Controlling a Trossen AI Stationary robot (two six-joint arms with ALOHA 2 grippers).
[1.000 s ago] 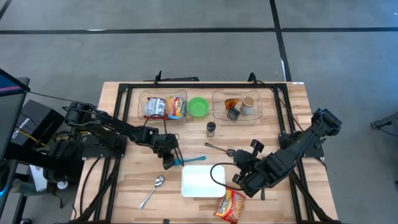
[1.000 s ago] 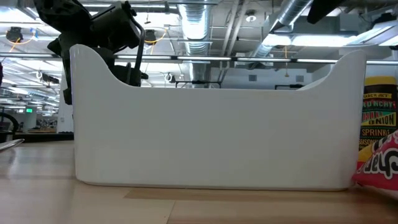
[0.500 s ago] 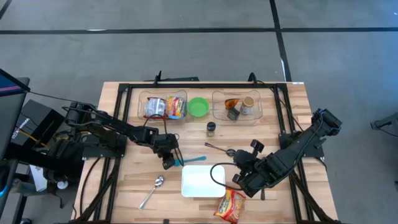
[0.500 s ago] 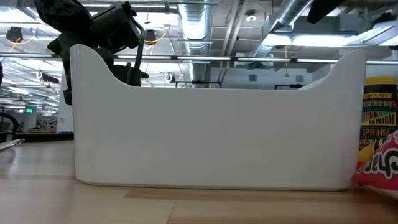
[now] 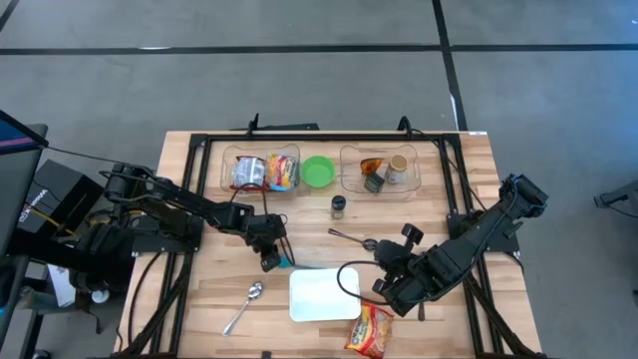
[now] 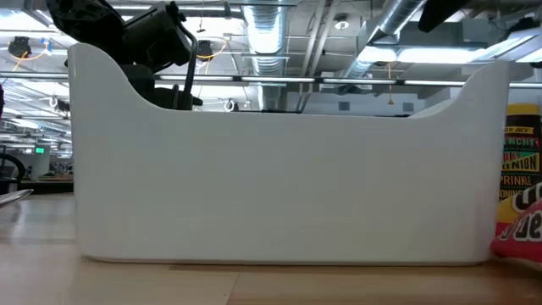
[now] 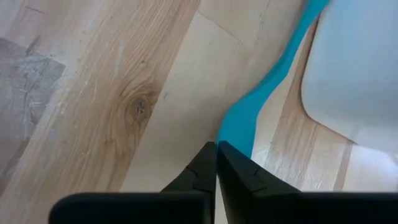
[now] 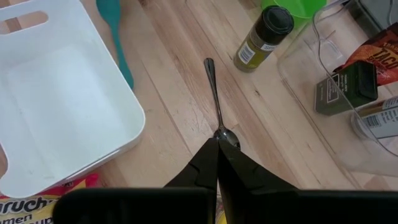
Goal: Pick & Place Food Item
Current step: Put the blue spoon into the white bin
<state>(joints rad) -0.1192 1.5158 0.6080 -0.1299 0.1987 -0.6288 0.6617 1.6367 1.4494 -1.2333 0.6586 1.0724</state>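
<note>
Moved since earlier: white tray (image 5: 324, 296) has slid toward lower left of the high view, beside the teal spatula (image 7: 249, 112).
Left gripper (image 5: 267, 257): clenched, nothing visibly held.
Right gripper (image 5: 384, 284): clenched, empty.
Food item: noodle packet (image 5: 367, 329) beside tray, lower centre.
Risk: closed fingers shoving the spatula could push the tray onto the packet.

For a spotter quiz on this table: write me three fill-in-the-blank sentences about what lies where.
1. The bowl between the two clear trays is ____ in colour.
2. The white bin holds ____.
3. The left gripper has its fingers shut at the wide end of a ____ spatula.

Missing words: green; nothing; blue
</note>
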